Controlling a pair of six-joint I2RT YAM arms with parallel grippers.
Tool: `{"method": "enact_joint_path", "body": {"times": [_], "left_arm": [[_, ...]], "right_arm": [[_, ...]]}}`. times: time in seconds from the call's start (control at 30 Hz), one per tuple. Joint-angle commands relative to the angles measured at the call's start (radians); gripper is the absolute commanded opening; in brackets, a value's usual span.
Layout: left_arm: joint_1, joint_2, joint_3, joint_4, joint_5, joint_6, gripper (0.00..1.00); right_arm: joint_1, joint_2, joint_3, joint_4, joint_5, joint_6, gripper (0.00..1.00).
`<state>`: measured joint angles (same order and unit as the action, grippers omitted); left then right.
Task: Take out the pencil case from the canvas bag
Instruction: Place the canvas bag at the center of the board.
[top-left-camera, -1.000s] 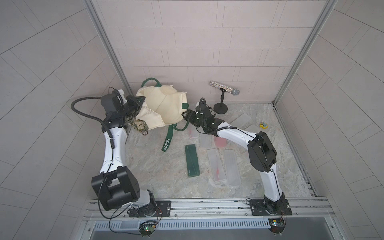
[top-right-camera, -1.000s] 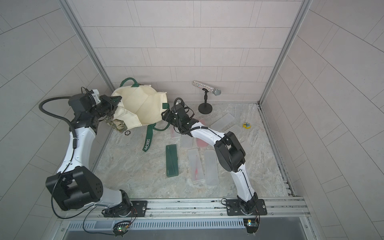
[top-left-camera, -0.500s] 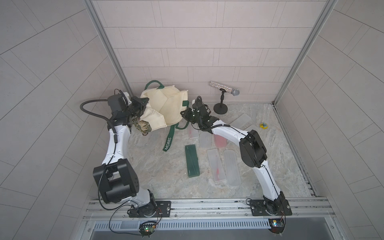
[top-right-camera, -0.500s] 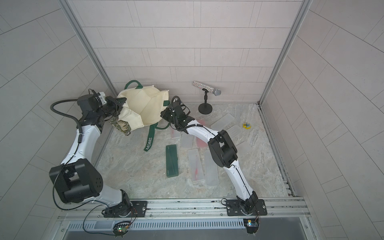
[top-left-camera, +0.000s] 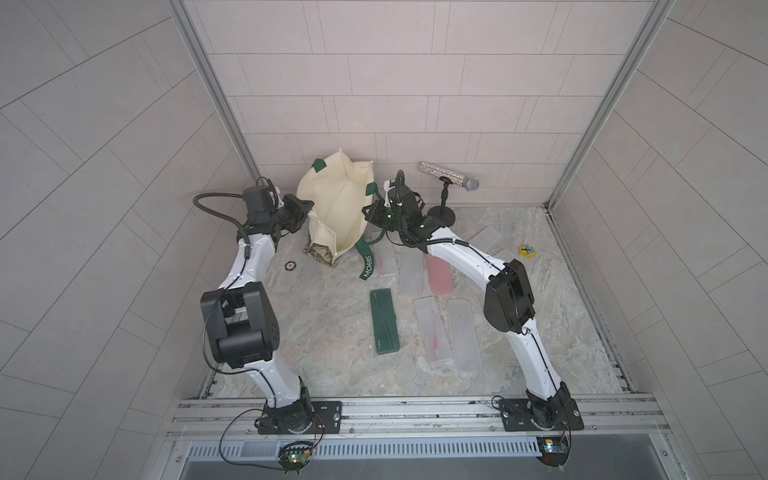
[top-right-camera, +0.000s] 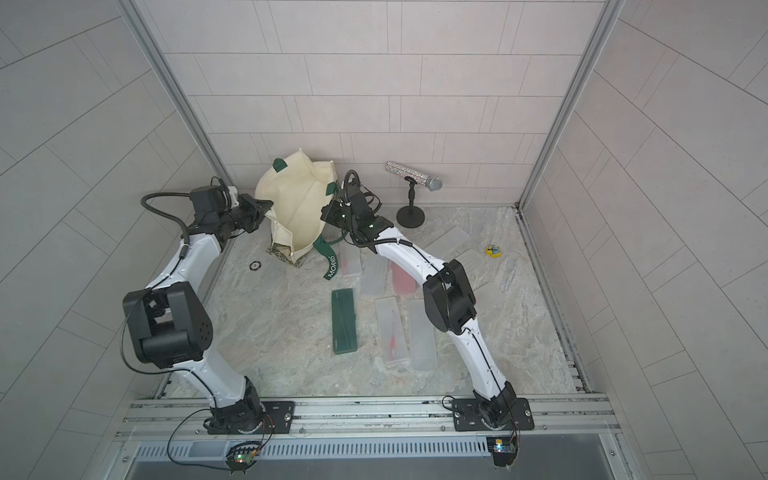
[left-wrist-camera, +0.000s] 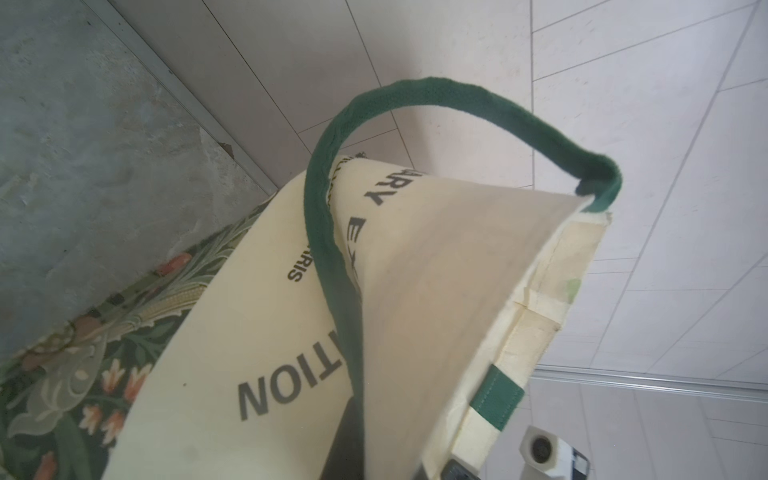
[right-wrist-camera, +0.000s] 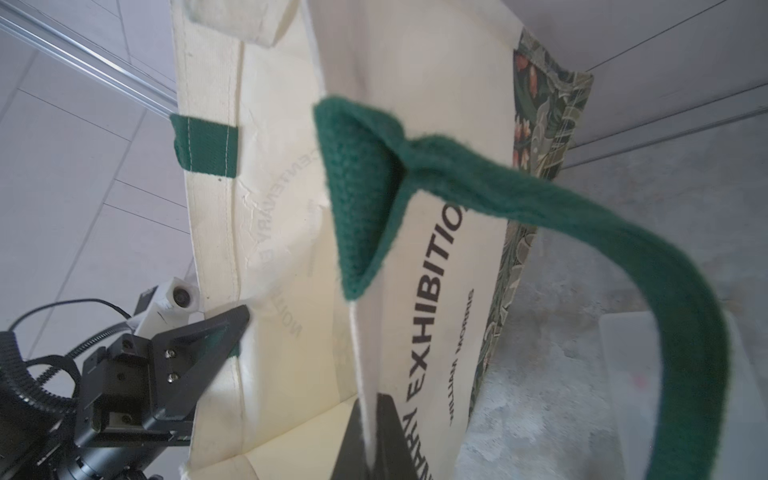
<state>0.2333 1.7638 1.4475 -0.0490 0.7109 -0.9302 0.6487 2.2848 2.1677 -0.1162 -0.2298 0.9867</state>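
White arms (top-left-camera: 249, 266), black joints (top-left-camera: 237, 328) + cables (top-left-camera: 196, 201); L end effector (right-wrist-camera: 245, 320) black, triangular.

The canvas bag (top-right-camera: 297, 208) stands upright on the bench (top-right-camera: 270, 332), its mouth held open. The left pincer (top-right-camera: 267, 206) pinches one side of the bag's rim and the right pincer (top-right-camera: 328, 214) the opposite side. The bag's MORRIS strap (top-right-camera: 331, 266) trails forward from it, and a dark green case (top-right-camera: 344, 327) lies just beyond.

The green strap (top-left-camera: 367, 268) reads "MORRIS" — the canvas bag (right-wrist-camera: 449, 108) shows "EXHIBITION" and "WILLIAM MORRIS".
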Motion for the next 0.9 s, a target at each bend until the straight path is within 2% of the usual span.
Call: {"method": "enact_joint_path", "body": {"times": [0.0,0.17,0.27,0.4,0.43,0.57,0.8,0.87], "left_arm": [[-0.01,0.052,0.07,-0.02,-0.048,0.096,0.07],[-0.021,0.118,0.145,-0.064,-0.089,0.181,0.2],[-0.022,0.155,0.229,-0.159,-0.119,0.263,0.37],[-0.022,0.191,0.312,-0.225,-0.129,0.336,0.51],[-0.022,0.191,0.322,-0.233,-0.136,0.351,0.52],[-0.017,0.175,0.339,-0.239,-0.168,0.392,0.59],[0.022,0.088,0.368,-0.248,-0.211,0.46,0.85],[0.03,0.047,0.347,-0.252,-0.21,0.483,0.86]], "right_arm": [[0.002,-0.013,0.053,-0.117,0.066,-0.074,0.0],[-0.036,0.045,0.095,-0.132,0.033,-0.026,0.0],[-0.052,0.099,0.141,-0.127,-0.011,-0.005,0.0],[-0.054,0.131,0.141,-0.063,-0.024,0.015,0.0],[-0.057,0.145,0.142,-0.031,-0.036,0.027,0.0],[-0.074,0.199,0.155,0.055,-0.074,0.078,0.0],[-0.09,0.282,0.264,0.088,-0.104,0.094,0.01],[-0.094,0.293,0.28,0.092,-0.11,0.104,0.05]]}}
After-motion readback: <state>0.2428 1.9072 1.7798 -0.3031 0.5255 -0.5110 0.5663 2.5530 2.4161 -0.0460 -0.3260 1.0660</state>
